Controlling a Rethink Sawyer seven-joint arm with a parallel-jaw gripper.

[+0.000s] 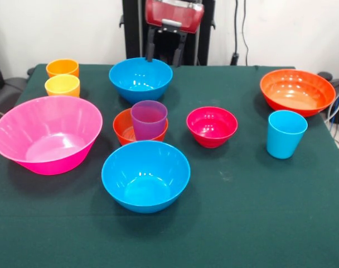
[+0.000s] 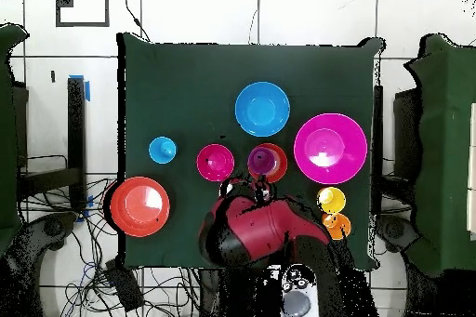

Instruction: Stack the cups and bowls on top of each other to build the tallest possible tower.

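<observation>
Hovering well in over the table, above the near side of the far blue bowl (image 1: 140, 78): the gripper (image 1: 164, 53), jaws spread apart, holding nothing.

No tower yet, apart from the purple cup (image 1: 149, 119) standing in the small orange bowl (image 1: 124, 129) mid-table. Set out singly elsewhere:
- pink bowl (image 1: 47, 134) at one side
- near blue bowl (image 1: 145, 176) in front
- magenta-red bowl (image 1: 212, 126) beside the purple cup
- wide orange-red bowl (image 1: 297, 92) and light blue cup (image 1: 285, 134) at the other side
- orange cup (image 1: 62, 67) and yellow cup (image 1: 62, 85) close together in a far corner

Likely trouble from here:
- Clipping the far blue bowl's rim on descent, with the jaws so close above it.
- Slipping on smooth, sloping walls and tipping a bowl.
- Nesting pieces upright inside one another, at the cost of height.
- Toppling the stack by setting wide bowls off-centre on narrow cups.
- Knocking the purple cup over while reaching past.

No brand, label or readable writing on any piece.
</observation>
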